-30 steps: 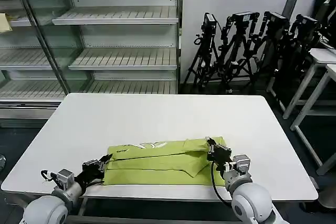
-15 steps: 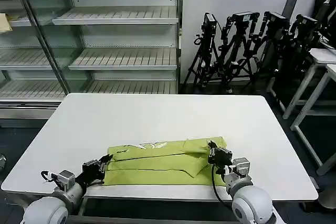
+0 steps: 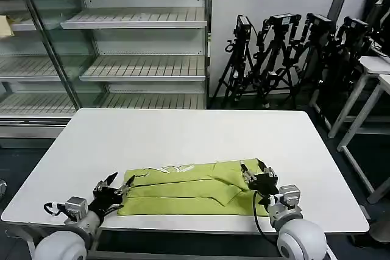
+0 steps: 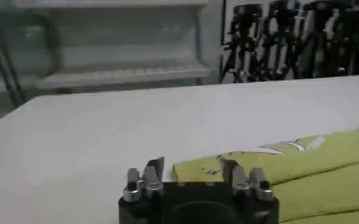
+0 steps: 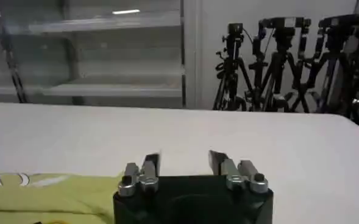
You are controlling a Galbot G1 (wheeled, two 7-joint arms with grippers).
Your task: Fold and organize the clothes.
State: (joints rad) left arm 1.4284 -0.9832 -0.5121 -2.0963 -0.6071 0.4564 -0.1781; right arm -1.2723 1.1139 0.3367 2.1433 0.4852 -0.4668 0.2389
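left claw (image 3: 114, 184) and right claw (image 3: 258, 175) both released at the ends of the folded shirt (image 3: 189, 188) on the table (image 3: 183, 135). could snag an edge pulling away, undoing the fold.

You see a plain lime-green soft-fabric T-shirt (image 3: 192, 188), white markings showing at its upper fold, on a flat white rectangular tabletop (image 3: 183, 132). Your black left gripper (image 3: 111, 188) and black right gripper (image 3: 259, 176) carry silver metal fittings.
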